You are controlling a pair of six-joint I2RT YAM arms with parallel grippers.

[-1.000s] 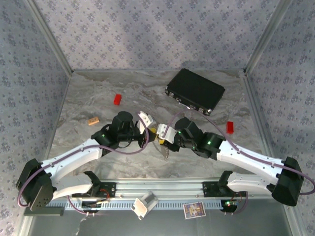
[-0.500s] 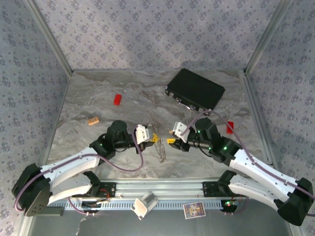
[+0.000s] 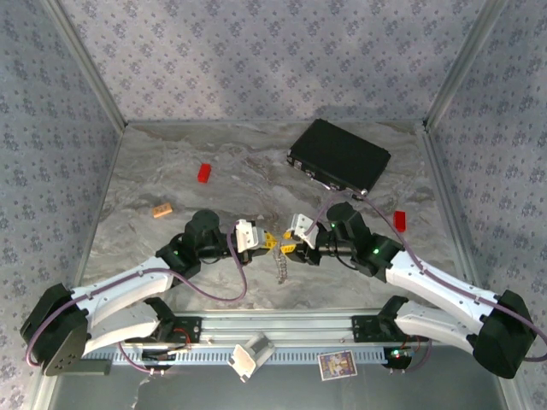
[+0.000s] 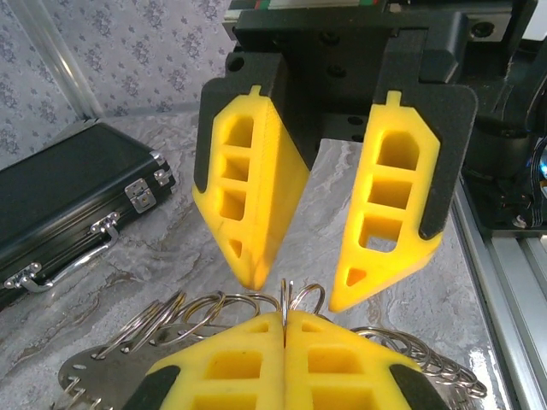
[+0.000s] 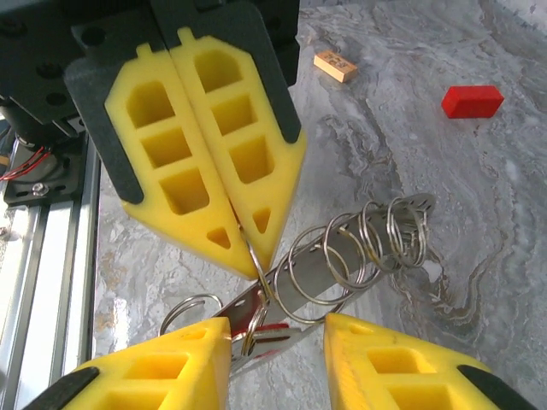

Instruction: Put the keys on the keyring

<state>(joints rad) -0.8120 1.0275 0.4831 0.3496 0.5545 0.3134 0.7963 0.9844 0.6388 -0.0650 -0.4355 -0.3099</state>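
Now, the left gripper (image 5: 248, 249) has its fingers pressed together, pinching one wire loop of the keyring (image 5: 346, 243). From these views we take the keyring to be a bunch of silvery rings threaded on a flat metal strip.

The right gripper (image 5: 275, 331) faces it tip to tip, fingers spread. The near end of the strip and one ring lie in the gap between them, and we see no grip there.

The strip's long axis runs from that gap up and to the right across the right wrist view, away from the right fingers. From above, the bundle trails from the pinch toward the near edge of the table (image 3: 214, 137). Both arms are at the ring; the left holds it, the right is free to work.

A red sliver (image 5: 270, 333) shows at the strip end. It may be a key head, but we cannot tell.

Against half a second ago:
- The right gripper has come a little closer to the left.
- Its fingers are spread about as wide as before.
- The left arm and the bundle are about where they were.
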